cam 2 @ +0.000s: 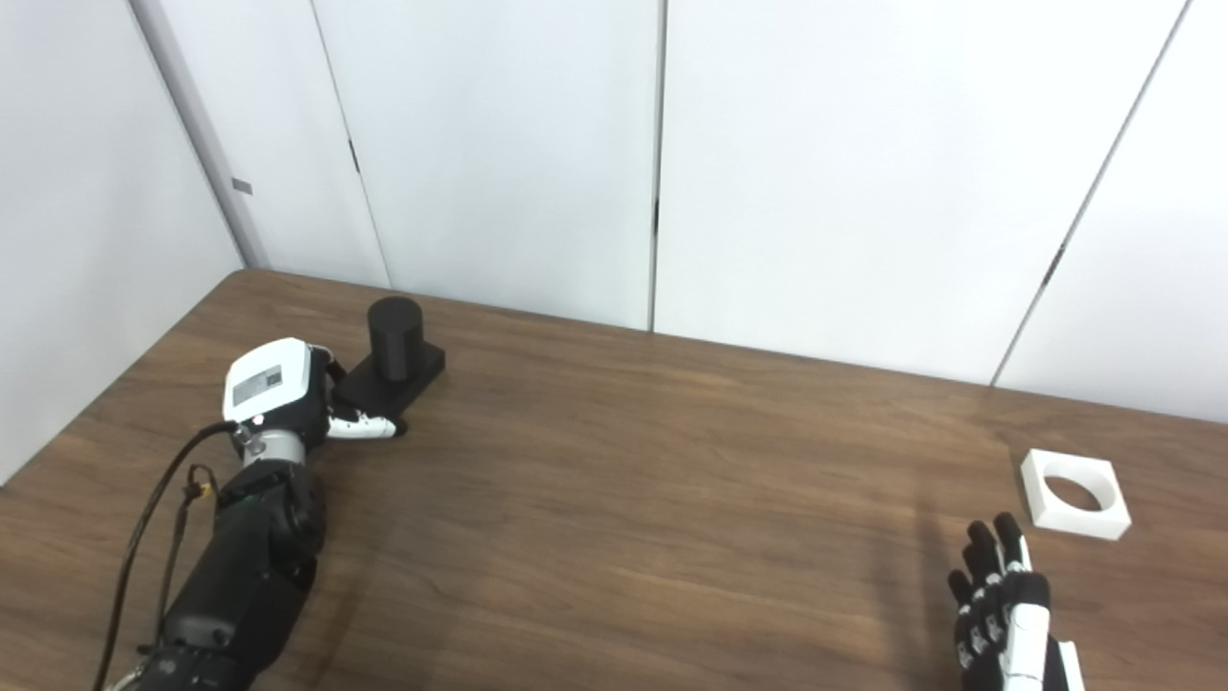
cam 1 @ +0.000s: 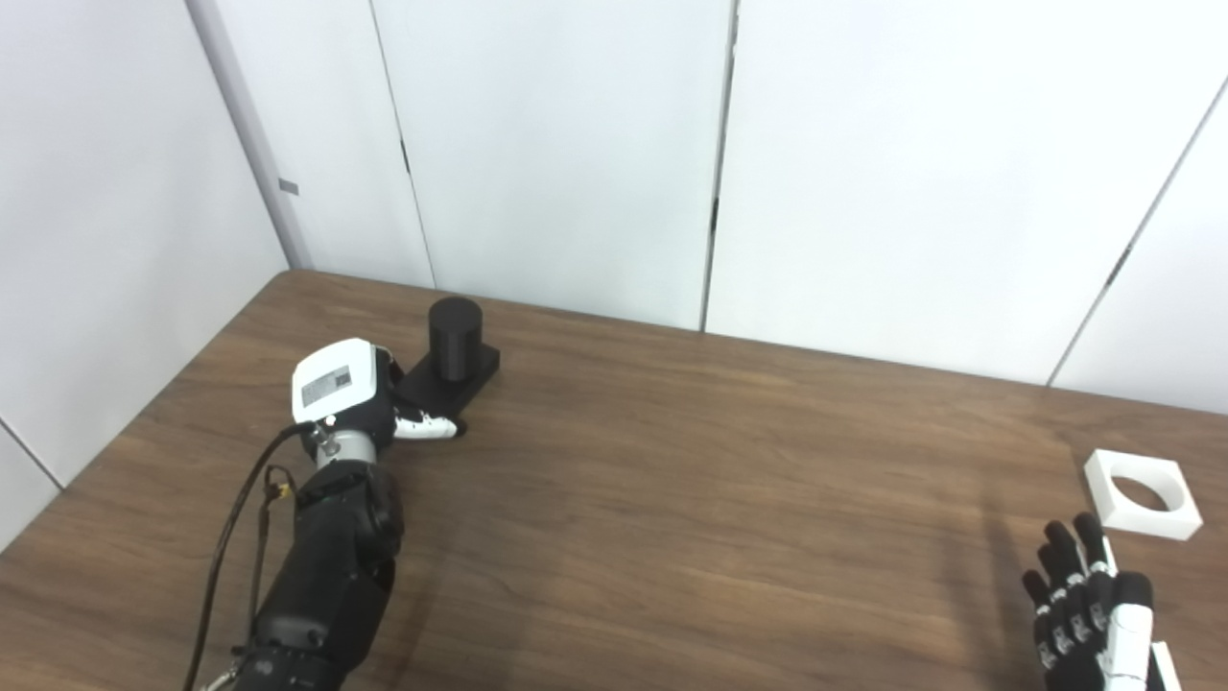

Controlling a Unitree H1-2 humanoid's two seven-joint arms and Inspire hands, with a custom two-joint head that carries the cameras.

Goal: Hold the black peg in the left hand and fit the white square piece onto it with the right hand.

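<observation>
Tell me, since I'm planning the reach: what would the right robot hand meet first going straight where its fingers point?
Likely the white square piece, just ahead of the right robot hand; depth is uncertain.

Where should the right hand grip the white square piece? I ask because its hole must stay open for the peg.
Probably by two opposite outer walls of the white square piece, coming from above and the near side, where the right hand is. The piece lies flat on the table, hole facing up, so fingers on the outer walls leave the round opening clear.
</observation>
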